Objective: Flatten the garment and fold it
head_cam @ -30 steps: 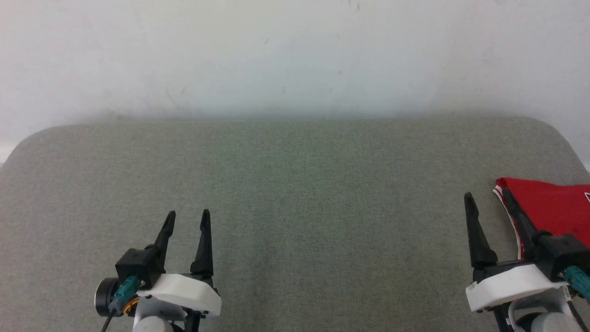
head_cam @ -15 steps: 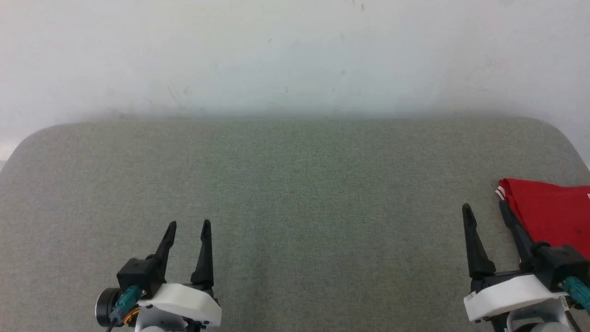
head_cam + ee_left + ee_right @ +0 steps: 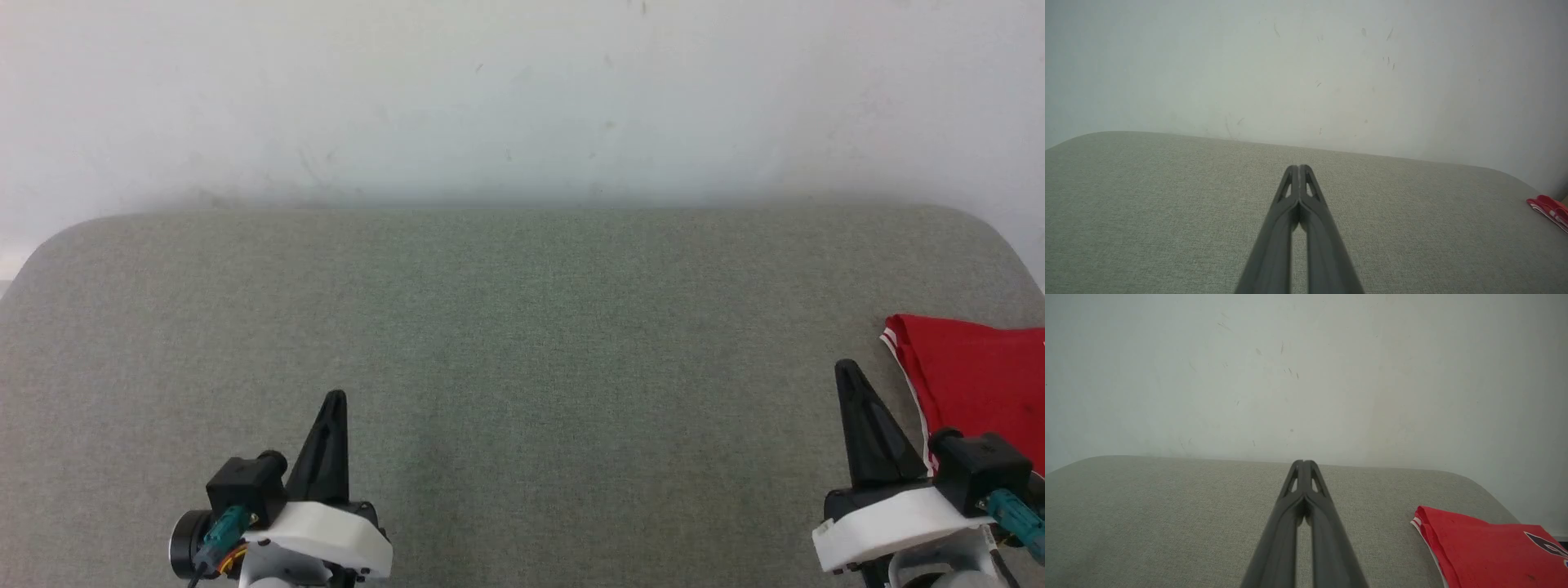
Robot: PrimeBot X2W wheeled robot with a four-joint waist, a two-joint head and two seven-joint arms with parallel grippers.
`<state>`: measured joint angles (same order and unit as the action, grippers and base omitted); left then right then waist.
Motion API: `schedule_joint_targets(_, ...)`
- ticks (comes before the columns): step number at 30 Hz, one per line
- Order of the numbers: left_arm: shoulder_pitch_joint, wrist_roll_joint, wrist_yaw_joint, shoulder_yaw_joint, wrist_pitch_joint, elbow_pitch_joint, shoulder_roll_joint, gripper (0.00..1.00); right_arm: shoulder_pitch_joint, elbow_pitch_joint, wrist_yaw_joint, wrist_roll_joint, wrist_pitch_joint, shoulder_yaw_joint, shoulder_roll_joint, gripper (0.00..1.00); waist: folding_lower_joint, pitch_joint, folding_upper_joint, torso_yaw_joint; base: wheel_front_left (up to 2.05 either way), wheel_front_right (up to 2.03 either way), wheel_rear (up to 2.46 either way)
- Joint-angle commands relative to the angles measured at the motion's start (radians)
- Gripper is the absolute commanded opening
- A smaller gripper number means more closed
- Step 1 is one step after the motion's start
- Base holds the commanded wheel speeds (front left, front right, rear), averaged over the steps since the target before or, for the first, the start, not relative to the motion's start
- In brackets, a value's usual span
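Note:
The garment (image 3: 976, 384) is bright red with white stripe trim and lies folded flat at the far right edge of the grey table (image 3: 522, 327). It also shows as red cloth with a dark emblem, the garment (image 3: 1486, 547), in the right wrist view, and as a red sliver, the garment (image 3: 1549, 206), in the left wrist view. My right gripper (image 3: 846, 369) is shut and empty, just left of the cloth and apart from it; it reads the same as the right gripper (image 3: 1303, 462). My left gripper (image 3: 335, 398) is shut and empty at the lower left, also seen as the left gripper (image 3: 1299, 167).
A pale wall (image 3: 522, 98) rises directly behind the table's rounded far edge. The grey fabric surface stretches wide between the two grippers.
Both grippers have gone from open to shut, with nothing between the fingers. The right gripper has stayed about where it was beside the red cloth.

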<state>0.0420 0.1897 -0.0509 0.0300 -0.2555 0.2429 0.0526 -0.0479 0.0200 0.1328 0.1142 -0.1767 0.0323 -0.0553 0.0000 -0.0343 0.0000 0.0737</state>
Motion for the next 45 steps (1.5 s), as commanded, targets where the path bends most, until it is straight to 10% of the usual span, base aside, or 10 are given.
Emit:
schedule_joint_targets(1,0.0,0.0,0.0,0.0,0.0,0.0,0.0,0.0,0.0,0.0,0.0,0.0,0.0,0.0,0.0,0.0,0.0,0.0,0.0,0.0,0.0,0.0,0.0)
schedule_joint_targets(45,-0.013,-0.058,0.016,-0.009,0.079,-0.075,-0.001,0.0,0.015,-0.006,-0.001,-0.035,0.054,-0.011,0.001,0.0,0.0,0.011,0.0,-0.023,0.0,0.0,0.0)
